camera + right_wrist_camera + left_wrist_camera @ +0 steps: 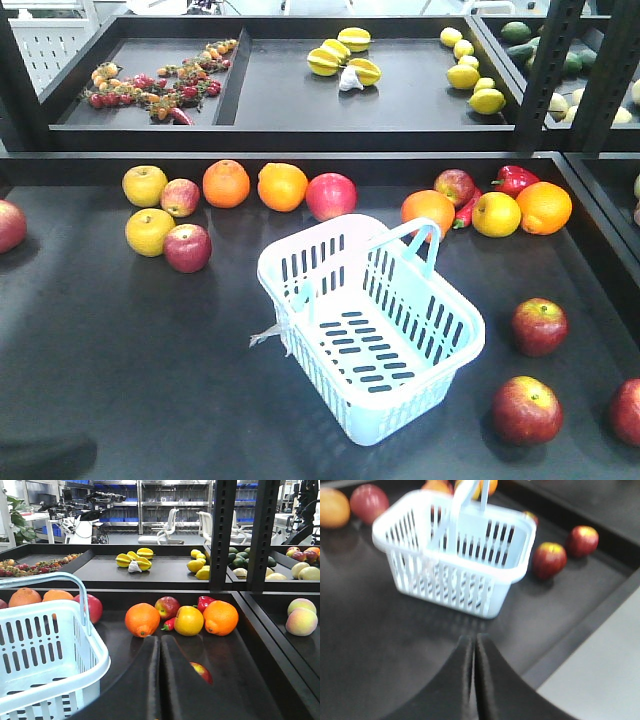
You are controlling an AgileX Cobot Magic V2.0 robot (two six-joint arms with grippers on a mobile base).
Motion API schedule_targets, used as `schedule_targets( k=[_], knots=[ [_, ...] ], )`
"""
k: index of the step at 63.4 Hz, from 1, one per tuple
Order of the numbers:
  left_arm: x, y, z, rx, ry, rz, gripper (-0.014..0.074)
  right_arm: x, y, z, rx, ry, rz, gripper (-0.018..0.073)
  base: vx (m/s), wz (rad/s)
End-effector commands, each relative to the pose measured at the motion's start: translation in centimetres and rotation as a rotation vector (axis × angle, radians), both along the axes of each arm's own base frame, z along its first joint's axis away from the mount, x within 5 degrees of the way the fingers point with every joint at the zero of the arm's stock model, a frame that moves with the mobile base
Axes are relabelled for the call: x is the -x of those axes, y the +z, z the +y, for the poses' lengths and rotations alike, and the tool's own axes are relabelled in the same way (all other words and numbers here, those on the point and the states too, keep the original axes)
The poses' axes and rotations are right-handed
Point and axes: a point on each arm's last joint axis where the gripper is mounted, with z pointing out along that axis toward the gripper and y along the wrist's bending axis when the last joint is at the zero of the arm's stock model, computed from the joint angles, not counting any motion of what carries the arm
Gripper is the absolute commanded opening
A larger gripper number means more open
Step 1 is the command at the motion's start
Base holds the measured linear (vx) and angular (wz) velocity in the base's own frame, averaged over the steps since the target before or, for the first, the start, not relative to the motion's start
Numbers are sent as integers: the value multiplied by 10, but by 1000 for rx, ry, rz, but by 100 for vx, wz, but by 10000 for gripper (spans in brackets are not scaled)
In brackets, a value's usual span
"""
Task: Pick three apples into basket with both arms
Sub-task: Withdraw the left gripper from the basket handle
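Right wrist-mounted view: the right gripper, fingers pressed together, has an apple peeking out at four o'clock, basket at nine o'clock; left gripper, likewise closed, looks farther off.

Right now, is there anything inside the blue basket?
No fruit. The front view shows the basket with its slotted bottom bare, dark table showing through the slots. The handle covers a thin strip of the far wall.
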Motion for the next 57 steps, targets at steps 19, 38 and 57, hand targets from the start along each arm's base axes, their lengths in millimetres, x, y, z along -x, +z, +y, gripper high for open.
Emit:
schedule_targets(
  k=[19, 38, 57],
  knots=[
    [-2, -10, 2, 65, 55, -34, -8, 2, 17, -2, -450, 11, -212, -5, 0, 0],
    [-2, -10, 2, 66, 56, -36, -8, 13, 65, -6, -772, 75, -391, -5, 0, 0],
    [-2, -10, 2, 66, 56, -36, -8, -7, 154, 4, -202, 31, 88, 13, 0, 0]
  ],
)
